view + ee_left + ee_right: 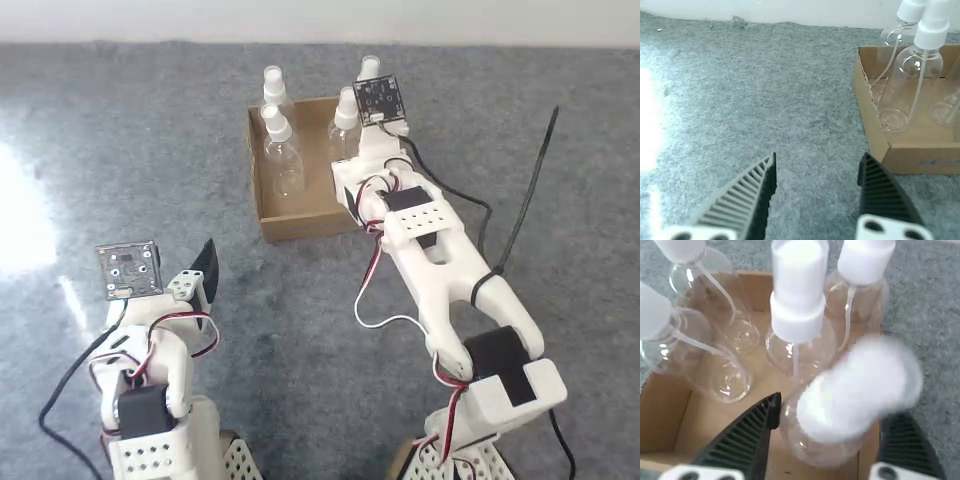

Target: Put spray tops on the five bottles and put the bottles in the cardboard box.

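Note:
The cardboard box [262, 190] sits at mid-table with several clear bottles with white spray tops standing in it, such as one at the back left [275, 85] and one in front of it [281, 140]. My right arm stretches over the box's right side. In the right wrist view my right gripper [830, 415] is open around another spray bottle [860, 385], upright inside the box near its corner, with a capped bottle [795, 305] just behind it. My left gripper [198, 275] hangs open over the carpet, left of the box [920, 157], holding nothing [817, 167].
Grey carpet covers the table. A black cable [525, 210] and the right arm's wires run beside the right arm. The carpet left of the box and in front of it is bare.

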Tool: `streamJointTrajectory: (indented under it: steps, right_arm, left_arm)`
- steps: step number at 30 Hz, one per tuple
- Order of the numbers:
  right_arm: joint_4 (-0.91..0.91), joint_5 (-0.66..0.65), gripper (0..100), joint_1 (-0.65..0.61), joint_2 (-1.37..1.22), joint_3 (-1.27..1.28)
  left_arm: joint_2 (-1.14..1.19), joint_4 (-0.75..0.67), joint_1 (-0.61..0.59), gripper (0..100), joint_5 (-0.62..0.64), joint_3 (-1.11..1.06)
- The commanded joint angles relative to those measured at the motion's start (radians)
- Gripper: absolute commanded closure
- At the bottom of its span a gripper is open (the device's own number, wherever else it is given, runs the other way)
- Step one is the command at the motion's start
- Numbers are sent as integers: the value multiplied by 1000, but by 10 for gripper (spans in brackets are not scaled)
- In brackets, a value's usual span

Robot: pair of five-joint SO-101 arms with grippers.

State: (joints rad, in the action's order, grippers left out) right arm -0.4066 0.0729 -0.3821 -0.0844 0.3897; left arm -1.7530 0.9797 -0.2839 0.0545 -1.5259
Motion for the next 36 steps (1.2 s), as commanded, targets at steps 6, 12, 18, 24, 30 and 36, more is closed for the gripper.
streamJointTrajectory:
  steps: [6,12,18,24,30,36]
  right_arm:
    - [-62,-5,702,2,15,-103]
    - [-62,-5,702,-2,18,-100]
    - [-119,-8,702,-28,24,-109]
    - [-179,-2,701,-42,94,-110]
    - [-231,0,701,-42,122,-109]
    - [-277,20,701,-38,124,-114]
  left_arm:
    - [-18,-29,0,754,-8,8]
    - [-18,-29,0,754,-8,8]
    - [-18,-31,0,754,-8,8]
    - [-18,-32,2,754,-8,8]
    - [-18,-57,2,754,-8,-5]
    - [-18,-57,2,754,-8,-5]
